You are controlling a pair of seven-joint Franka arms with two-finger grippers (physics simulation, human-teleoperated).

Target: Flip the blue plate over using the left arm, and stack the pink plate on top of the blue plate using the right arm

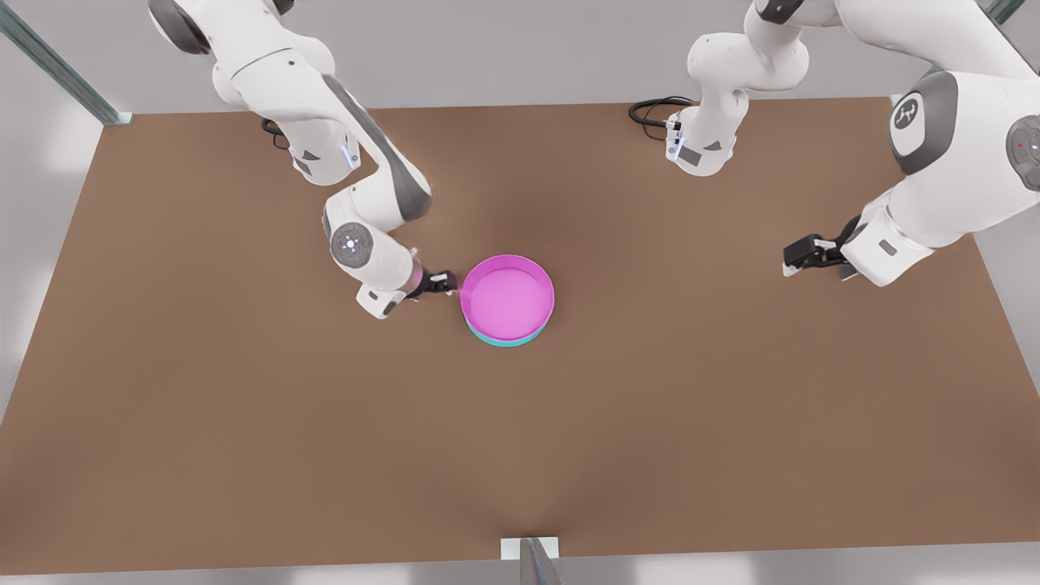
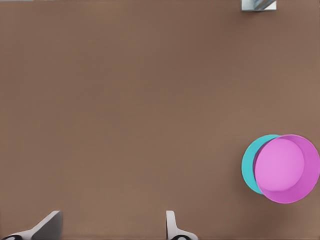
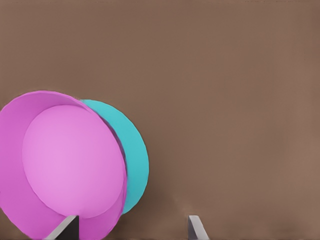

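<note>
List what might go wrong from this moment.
1. The right gripper, open, sits right at the rim of the pink plate; pulling back carelessly could drag or tip it.
2. The pink plate rests slightly off-centre on the blue plate, so a nudge may slide it off.
The left gripper waits open, away at the front view's right.

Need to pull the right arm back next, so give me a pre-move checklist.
1. Pink plate stacked on blue plate: ok.
2. Right end effector open, beside the pink plate's rim: ok.
3. Its fingers clear of that rim: cannot tell.
4. Left end effector open, waiting well away from the stack: ok.
5. Blue plate flipped over: cannot tell.
</note>
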